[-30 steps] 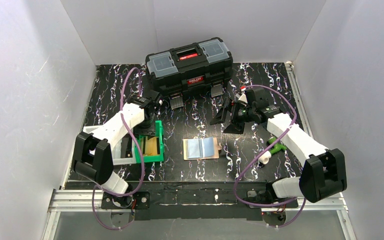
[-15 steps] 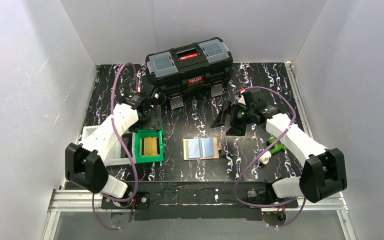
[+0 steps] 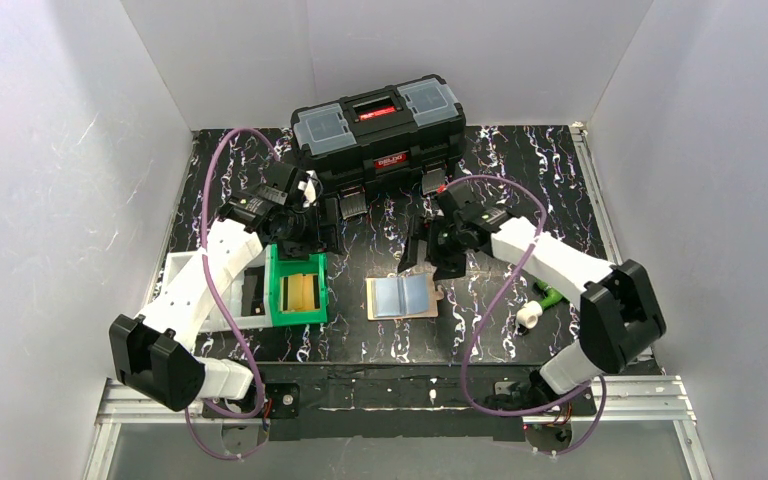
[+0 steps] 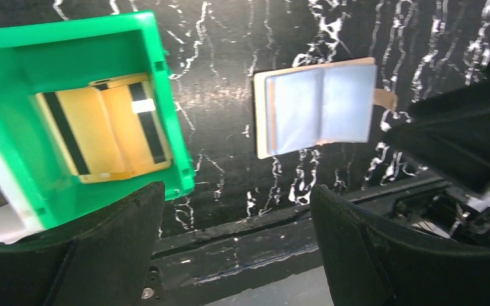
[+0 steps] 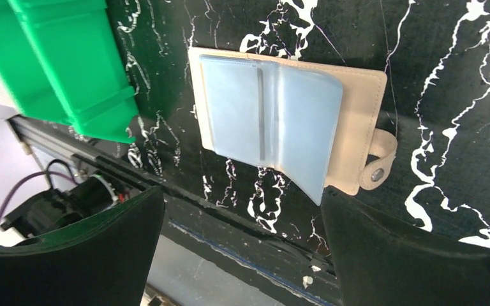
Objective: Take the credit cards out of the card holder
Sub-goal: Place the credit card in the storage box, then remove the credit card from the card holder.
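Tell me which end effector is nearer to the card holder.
Right. The right end effector hangs over the far edge of the card holder; the left end effector is to its left, above the far end of the green bin.

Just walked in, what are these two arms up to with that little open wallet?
Two robot arms are meant to take credit cards out of a small tan leather-like card holder, which lies open on the black marbled table, showing light blue sleeves. Neither arm holds anything right now. The left gripper hangs open near a green plastic bin with yellow-tan flat pieces in it. The right gripper hovers open close to the card holder. Whether cards sit in the sleeves is not clear.
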`<state>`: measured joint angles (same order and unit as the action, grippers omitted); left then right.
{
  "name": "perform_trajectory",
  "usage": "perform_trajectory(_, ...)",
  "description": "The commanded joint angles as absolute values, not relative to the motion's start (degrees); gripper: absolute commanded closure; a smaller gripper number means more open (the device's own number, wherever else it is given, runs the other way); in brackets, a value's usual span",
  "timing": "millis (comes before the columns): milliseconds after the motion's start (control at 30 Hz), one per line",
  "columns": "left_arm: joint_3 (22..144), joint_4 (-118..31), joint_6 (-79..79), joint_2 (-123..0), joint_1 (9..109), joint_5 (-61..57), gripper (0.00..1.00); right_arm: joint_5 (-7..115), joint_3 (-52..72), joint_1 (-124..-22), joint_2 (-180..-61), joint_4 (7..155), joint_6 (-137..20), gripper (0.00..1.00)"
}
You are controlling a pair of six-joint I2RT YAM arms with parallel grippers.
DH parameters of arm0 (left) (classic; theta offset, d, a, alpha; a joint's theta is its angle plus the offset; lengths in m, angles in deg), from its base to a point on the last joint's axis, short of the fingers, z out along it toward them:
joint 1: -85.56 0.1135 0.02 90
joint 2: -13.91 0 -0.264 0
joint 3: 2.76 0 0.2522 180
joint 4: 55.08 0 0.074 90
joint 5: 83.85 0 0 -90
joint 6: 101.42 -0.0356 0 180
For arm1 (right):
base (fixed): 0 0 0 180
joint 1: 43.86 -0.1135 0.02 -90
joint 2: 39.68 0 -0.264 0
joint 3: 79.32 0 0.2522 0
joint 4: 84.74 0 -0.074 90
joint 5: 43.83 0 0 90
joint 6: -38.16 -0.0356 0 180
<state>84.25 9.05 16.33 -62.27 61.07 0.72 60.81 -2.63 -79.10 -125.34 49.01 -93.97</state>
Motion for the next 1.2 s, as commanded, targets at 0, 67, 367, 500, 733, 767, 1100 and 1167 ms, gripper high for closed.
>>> perform_trajectory(0, 84.7, 7.22, 17.48, -60.39, 61.12, -6.29, 0.17, 54.07, 2.48, -82.96, -129.22, 46.93, -94.7, 0.02)
perform_trajectory(67, 85.01, 7.17, 17.58, -60.67, 61.12, -6.75, 0.17, 52.38, 3.84, -84.2, -131.09, 45.92, -94.81, 0.02)
perform_trajectory(367, 87.34, 9.26, 16.66, -61.99, 61.3, -5.97, 0.16, 47.23, 9.26, -87.36, -138.19, 41.09, -93.31, 0.25)
perform_trajectory(500, 87.49, 9.68, 17.22, -62.3, 61.71, -6.03, 0.16, 47.04, 10.56, -88.39, -140.52, 40.52, -93.02, 0.28)
perform_trajectory(733, 87.14, 9.84, 17.06, -62.22, 62.57, -6.32, 0.16, 47.4, 13.93, -91.36, -144.32, 39.84, -93.12, 0.35)
perform_trajectory(767, 87.12, 9.83, 17.06, -62.24, 62.73, -6.39, 0.16, 47.28, 14.7, -91.81, -145.0, 39.38, -93.14, 0.37)
perform_trajectory(1100, 85.93, 9.32, 16.97, -61.68, 63.72, -7.6, 0.16, 47.78, 17.53, -93.43, -151.04, 36.55, -93.03, 0.4)
perform_trajectory(1167, 85.68, 9.16, 17.1, -61.55, 63.83, -7.8, 0.16, 47.81, 18.18, -93.43, -152.38, 35.74, -92.63, 0.39)
